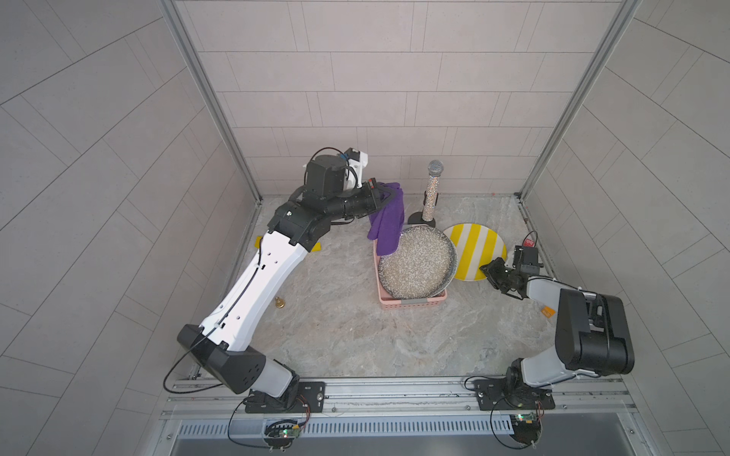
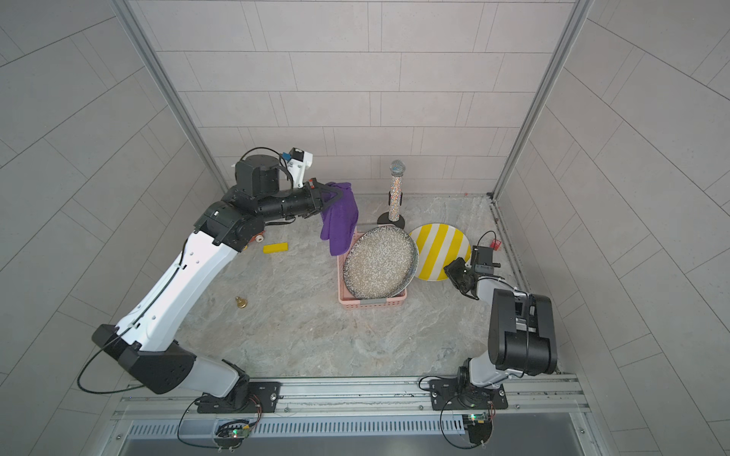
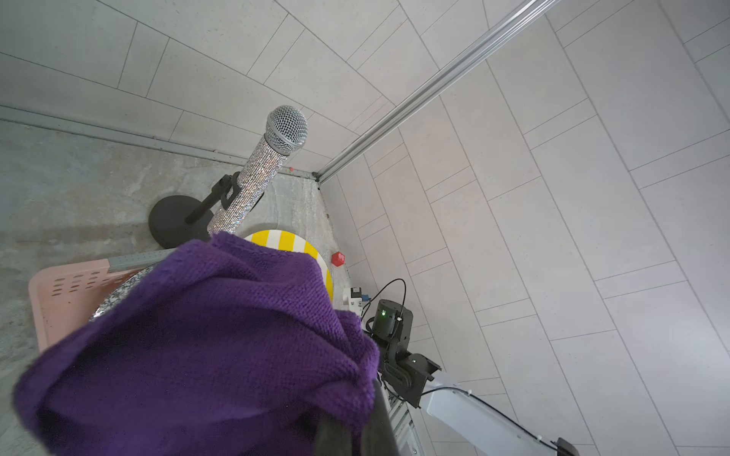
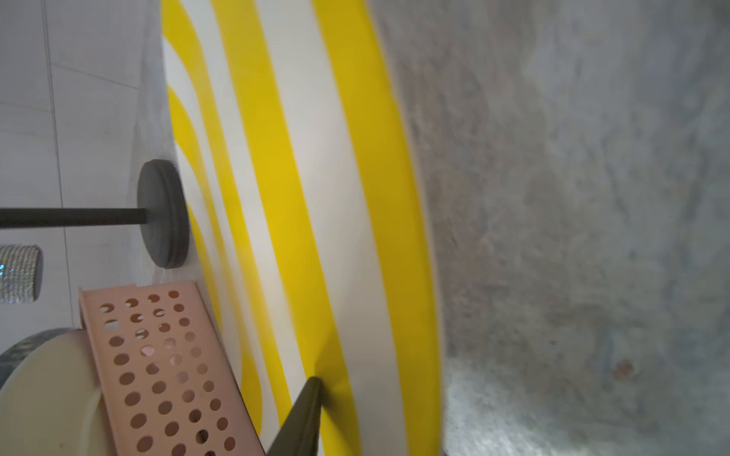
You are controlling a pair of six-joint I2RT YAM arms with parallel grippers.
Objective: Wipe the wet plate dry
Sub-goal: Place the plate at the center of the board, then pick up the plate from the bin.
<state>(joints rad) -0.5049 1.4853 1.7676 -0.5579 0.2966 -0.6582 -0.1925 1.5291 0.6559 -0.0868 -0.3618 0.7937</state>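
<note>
plainly, the left gripper (image 1: 389,195) is clamped shut on a bunched end of the purple cloth (image 1: 387,227). it holds the cloth high near the far edge of the tabletop (image 1: 335,335), so the fabric hangs loose and ready to wipe. the lower end of the cloth hangs over the far left corner of the pink basket (image 1: 411,304). whether it touches the basket cannot be told from above.

the speckled plate (image 1: 414,262) leans tilted in that basket, its face open to the top views. this suits a dish left to drain.

the striped plate (image 1: 480,248) lies flat on the tabletop just beside the basket, toward the far right corner. the right gripper (image 1: 493,270) sits low at the near rim of this plate. in the right wrist view 1 dark finger (image 4: 308,402) lies over the plate's face, while the other finger is hidden. whether this pincer is clamped on the rim or standing apart cannot be told. its place at the rim suggests it is there to steady or lift the striped plate for the cloth, so this is probably the wet plate. no water is visible on either plate.

the microphone (image 1: 432,189) stands upright on its stand by the far edge, close behind both plates. it is the likeliest thing for a swinging cloth to knock.
</note>
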